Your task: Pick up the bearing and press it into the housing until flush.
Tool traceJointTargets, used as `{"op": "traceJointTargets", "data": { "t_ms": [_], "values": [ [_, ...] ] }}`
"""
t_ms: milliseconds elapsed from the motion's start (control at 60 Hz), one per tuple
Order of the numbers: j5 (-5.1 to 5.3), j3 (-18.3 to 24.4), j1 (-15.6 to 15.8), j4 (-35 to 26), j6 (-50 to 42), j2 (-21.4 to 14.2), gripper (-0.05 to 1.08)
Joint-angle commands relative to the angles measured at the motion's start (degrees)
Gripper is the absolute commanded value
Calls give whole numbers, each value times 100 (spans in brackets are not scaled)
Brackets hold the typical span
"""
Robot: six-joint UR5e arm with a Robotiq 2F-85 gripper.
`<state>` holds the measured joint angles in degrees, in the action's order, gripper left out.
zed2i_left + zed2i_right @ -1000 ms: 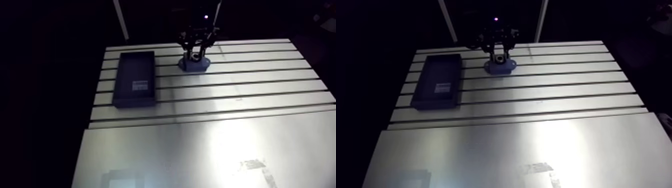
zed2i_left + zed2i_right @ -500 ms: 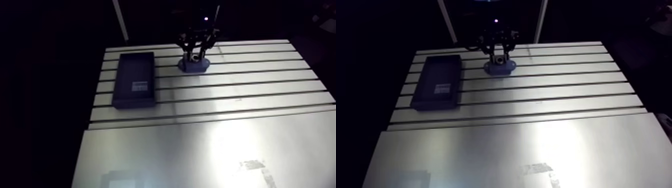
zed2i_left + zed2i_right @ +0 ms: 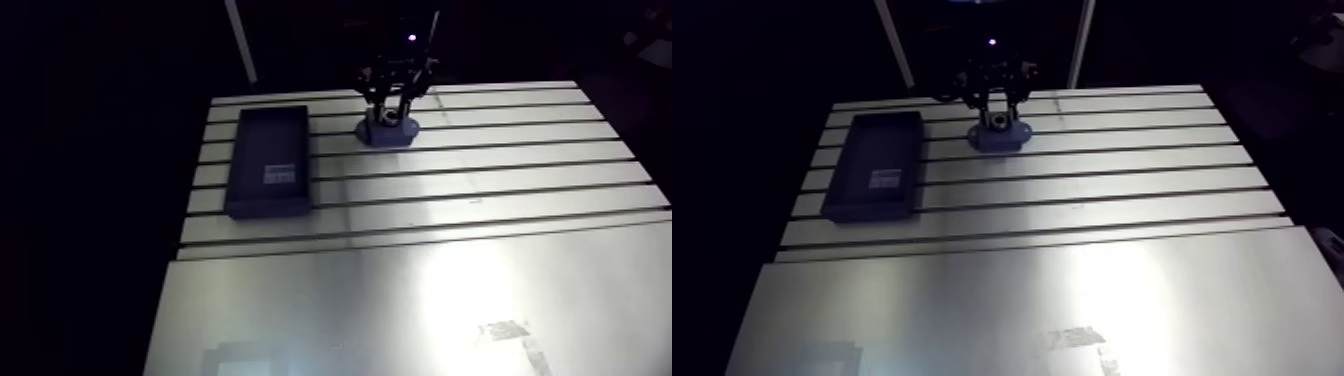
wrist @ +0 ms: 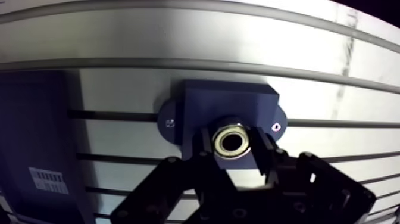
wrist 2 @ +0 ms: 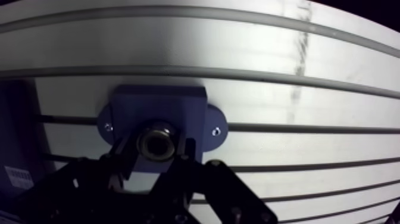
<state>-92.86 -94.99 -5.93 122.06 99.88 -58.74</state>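
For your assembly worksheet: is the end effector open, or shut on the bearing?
Shut on the bearing: the wrist view shows the end effector clamping both its sides, over the blue housing.

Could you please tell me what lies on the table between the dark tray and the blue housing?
Nothing lies there. Between the tray and the housing only the bare slotted table shows, most clearly in the arm view.
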Motion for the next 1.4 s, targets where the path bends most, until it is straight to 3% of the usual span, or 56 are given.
{"op": "traceJointTargets", "data": {
  "t_ms": [17,800,833,850,867,883,900,917,1400],
  "values": [
    [0,-15,4,-1,0,-1,69],
    [0,-6,3,-1,27,27,69],
    [0,-6,4,-1,19,11,66],
    [-7,-6,4,6,18,-7,51],
    [-7,-6,4,6,18,-7,51],
    [7,-14,11,0,18,-17,15],
    [7,-14,11,0,18,-17,15],
    [-6,-15,12,-1,18,-26,3],
    [-26,45,-5,-157,27,-257,0]
  ]
}}
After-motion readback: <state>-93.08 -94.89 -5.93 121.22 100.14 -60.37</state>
